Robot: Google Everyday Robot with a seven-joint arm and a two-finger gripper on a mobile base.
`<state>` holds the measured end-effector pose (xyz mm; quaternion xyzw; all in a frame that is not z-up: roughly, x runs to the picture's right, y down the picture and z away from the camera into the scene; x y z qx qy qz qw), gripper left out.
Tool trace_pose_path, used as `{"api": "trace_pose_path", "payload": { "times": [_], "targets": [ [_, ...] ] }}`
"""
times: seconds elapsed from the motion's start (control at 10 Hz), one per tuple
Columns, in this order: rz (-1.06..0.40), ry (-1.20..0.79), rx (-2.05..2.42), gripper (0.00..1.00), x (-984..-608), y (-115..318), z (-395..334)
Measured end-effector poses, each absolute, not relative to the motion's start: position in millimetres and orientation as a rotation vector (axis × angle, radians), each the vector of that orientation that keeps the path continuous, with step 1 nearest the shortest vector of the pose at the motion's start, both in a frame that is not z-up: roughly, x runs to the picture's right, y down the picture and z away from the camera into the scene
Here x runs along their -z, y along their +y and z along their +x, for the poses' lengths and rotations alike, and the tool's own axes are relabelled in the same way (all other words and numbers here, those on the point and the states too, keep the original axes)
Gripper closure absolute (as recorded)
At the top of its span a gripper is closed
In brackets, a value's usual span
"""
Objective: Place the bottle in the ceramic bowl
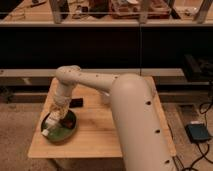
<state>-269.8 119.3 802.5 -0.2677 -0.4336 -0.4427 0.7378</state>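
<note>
A dark green ceramic bowl sits on the left front part of a wooden table. A pale bottle with a white cap lies tilted in the bowl, its cap end toward the bowl's left rim. My gripper is right over the bowl at the bottle's upper end, at the tip of my white arm, which reaches in from the right and hides the table's right side.
A small dark object lies on the table just behind the bowl. A dark shelf unit stands behind the table. A blue box and cables lie on the floor at the right.
</note>
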Motion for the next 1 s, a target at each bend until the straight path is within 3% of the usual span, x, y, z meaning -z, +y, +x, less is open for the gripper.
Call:
{"api": "trace_pose_path", "payload": {
  "times": [0.2, 0.3, 0.5, 1.0],
  "targets": [
    [-0.595, -0.949, 0.968, 0.53, -805.1, 119.0, -269.2],
    [-0.59, -0.949, 0.981, 0.4, -803.3, 118.6, -269.9],
    [-0.588, -0.95, 0.999, 0.24, -801.9, 119.0, -270.0],
    [-0.583, -0.969, 1.009, 0.2, -800.0, 119.7, -272.4]
  ]
}}
